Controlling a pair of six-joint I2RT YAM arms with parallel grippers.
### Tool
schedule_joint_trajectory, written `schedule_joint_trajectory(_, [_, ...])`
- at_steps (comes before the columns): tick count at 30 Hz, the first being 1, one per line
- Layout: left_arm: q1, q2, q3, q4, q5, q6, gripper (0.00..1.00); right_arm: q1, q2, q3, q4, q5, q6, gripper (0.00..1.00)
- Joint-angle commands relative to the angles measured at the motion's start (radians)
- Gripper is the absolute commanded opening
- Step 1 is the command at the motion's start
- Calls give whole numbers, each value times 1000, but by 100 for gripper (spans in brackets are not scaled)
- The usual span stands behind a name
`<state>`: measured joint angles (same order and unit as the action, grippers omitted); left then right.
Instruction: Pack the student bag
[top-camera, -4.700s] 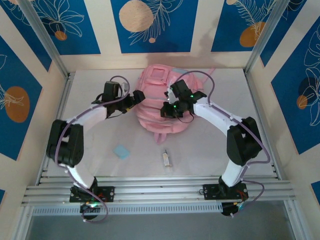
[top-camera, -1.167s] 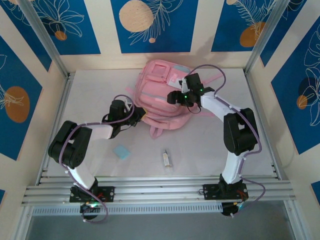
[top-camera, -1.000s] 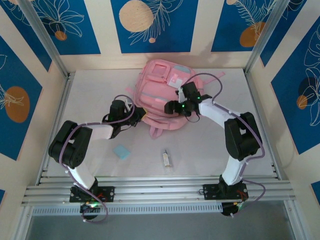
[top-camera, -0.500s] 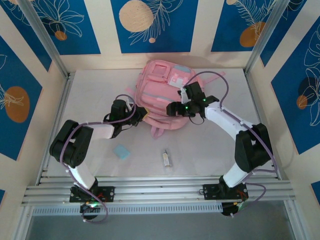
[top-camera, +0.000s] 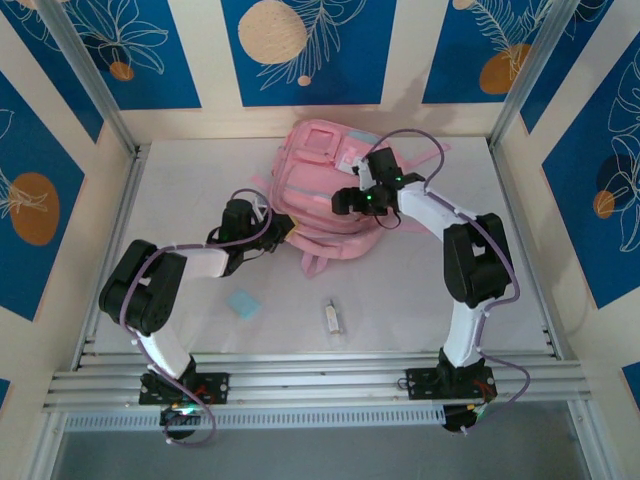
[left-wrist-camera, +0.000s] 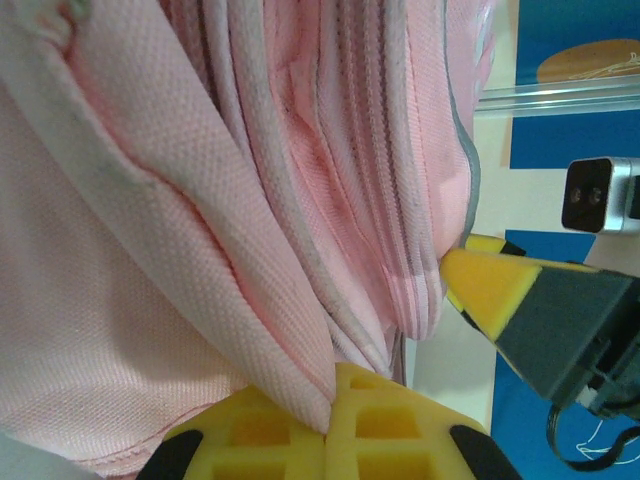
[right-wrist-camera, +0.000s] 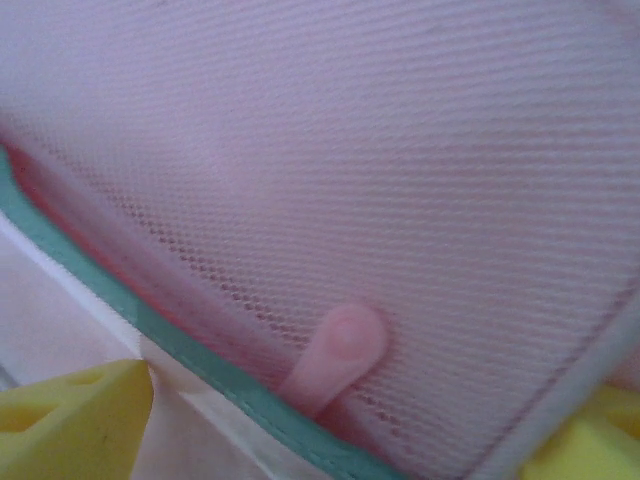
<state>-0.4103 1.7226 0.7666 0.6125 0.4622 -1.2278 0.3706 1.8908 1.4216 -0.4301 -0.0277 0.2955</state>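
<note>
Holding the student bag steady was, by my judgement, the step in hand, so that a zip could be opened before anything went in. From above, the bag lay flat at the far middle of the counter. Its long axis ran far to near with a slight lean, the small pocket end toward the back wall and the loose straps toward my bases. My left jaws sat at its left edge and my right jaws over its right side. A small blue flat piece and a small tube lay nearer me, apart from the bag.

At my left wrist, the left pads were pressed together on a fold of the pink fabric.

At my right wrist, the right fingers stood wide apart and held nothing. Pink mesh and a pink pull tab lay between them, beside the teal trim. Next, I judged, the right jaws would need to centre on that tab and close while the left braced the fabric.
</note>
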Motion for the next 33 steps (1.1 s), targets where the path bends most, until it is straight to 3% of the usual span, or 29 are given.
schedule_joint_trajectory(1, [-16,-15,20,80,29,8,0,69,-60,-41,-21,-68,35,89])
schedule_joint_trajectory(7, [-23,6,37,94,31,0,0,155,-132,-110,-24,-121,206,88])
schedule_joint_trajectory(11, [-25,4,33,96,28,4,0,159,-135,-89,-35,-176,296,85])
schedule_joint_trajectory(18, [-8,-12,25,44,33,61,0,117,-187,-81,-135,-42,263,84])
schedule_joint_trajectory(24, [60,-43,82,-184,68,232,1,40,-203,-99,-143,67,205,83])
schedule_joint_trajectory(28, [59,-99,201,-537,38,470,15,-15,-160,-74,-75,45,222,80])
schedule_joint_trajectory(33, [24,-210,258,-812,-124,713,39,-35,-84,-40,12,-31,284,69])
